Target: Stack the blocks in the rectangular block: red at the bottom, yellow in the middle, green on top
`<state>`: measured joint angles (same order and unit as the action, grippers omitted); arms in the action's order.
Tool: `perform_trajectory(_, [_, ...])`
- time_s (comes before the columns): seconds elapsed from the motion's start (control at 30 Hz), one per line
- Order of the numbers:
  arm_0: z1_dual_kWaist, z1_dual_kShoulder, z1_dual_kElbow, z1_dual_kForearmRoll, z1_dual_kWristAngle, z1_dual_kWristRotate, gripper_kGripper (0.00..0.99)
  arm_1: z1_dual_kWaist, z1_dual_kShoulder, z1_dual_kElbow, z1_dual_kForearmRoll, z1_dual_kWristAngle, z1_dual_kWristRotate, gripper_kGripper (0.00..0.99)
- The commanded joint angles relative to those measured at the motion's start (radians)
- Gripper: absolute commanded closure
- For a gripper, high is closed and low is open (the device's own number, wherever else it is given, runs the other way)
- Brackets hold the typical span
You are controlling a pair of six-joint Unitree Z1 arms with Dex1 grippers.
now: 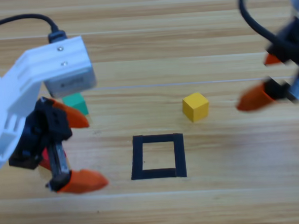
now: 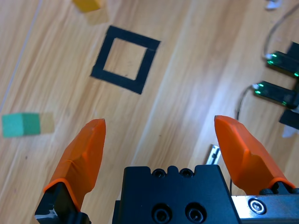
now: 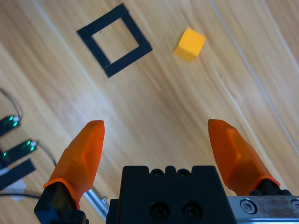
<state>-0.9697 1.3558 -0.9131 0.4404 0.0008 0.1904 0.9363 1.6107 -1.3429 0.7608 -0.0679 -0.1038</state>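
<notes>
1 yel cube [image 1: 195,106], 1 green cube [image 1: 76,103], 1 tape rect [image 1: 158,156]

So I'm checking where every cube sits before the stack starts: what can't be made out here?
- Red cube: high view, only a sliver shows behind the left end effector; absent from both wrist views.
- Green cube: high view, partly covered by the left arm.
- Right end effector: high view, blurred, cut by the right edge.
</notes>
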Motion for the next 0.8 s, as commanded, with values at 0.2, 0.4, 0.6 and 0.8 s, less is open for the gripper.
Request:
perform_trajectory(0.2, [-0.01,-0.098,0.003,0.031,0.344,-0.58,0.004,-0.178,0.509,-0.392,0.114,-0.015,-0.033,0.011])
perform_trajectory(0.4, [-0.009,-0.107,0.005,0.12,0.472,-1.054,0.004,-0.178,0.618,-0.483,0.12,-0.053,0.001,0.013])
perform_trajectory(0.6, [-0.001,-0.066,-0.027,0.221,0.493,-1.335,0.004,-0.171,0.706,-0.545,0.143,-0.053,0.006,0.039])
perform_trajectory(0.8, [0.008,0.192,-0.227,0.426,0.47,-1.565,0.005,-0.159,0.798,-0.61,0.187,-0.055,0.018,0.059])
